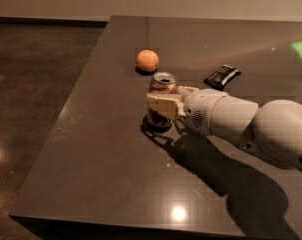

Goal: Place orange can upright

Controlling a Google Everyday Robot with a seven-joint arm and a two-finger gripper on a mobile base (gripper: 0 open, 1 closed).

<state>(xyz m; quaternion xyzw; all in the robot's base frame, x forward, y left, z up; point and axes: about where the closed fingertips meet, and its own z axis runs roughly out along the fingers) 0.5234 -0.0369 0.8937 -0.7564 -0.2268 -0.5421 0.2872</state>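
Observation:
The orange can [163, 85] stands upright on the dark table [106, 149], silver pull-tab top facing up, near the table's middle left. My gripper [167, 103] reaches in from the right on a white arm and is opening around the can's body. One tan finger [160, 105] covers the can's front and the other sits behind it on the right. The can's base rests on the table surface.
A round orange fruit [147, 60] lies just behind the can. A flat black packet [222, 75] lies to the back right. The table's left edge and front edge drop to a dark floor [36, 84]. My arm's shadow covers the table at the front right.

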